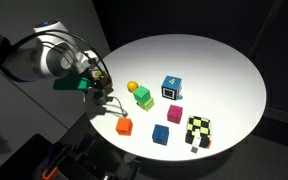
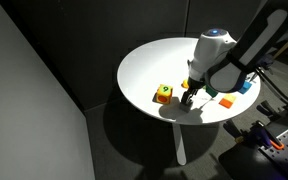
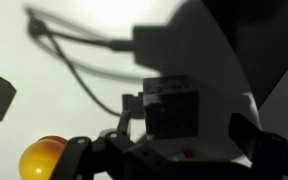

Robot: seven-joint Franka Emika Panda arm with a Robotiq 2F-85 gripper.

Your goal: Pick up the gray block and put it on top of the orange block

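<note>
tool [image 1: 106, 95] jaws wide apart, gray block [image 3: 171, 110] beneath, orange block [image 1: 124, 126] near

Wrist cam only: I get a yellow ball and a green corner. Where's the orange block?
Observer: The orange block sits alone near the rim of the table, apart from the yellow ball.
Operator: Anything on top of it?
Observer: No, its top is bare in both exterior views.
Operator: What else is out there?
Observer: A blue cube marked 4, past the green block on the side away from the arm.
</note>
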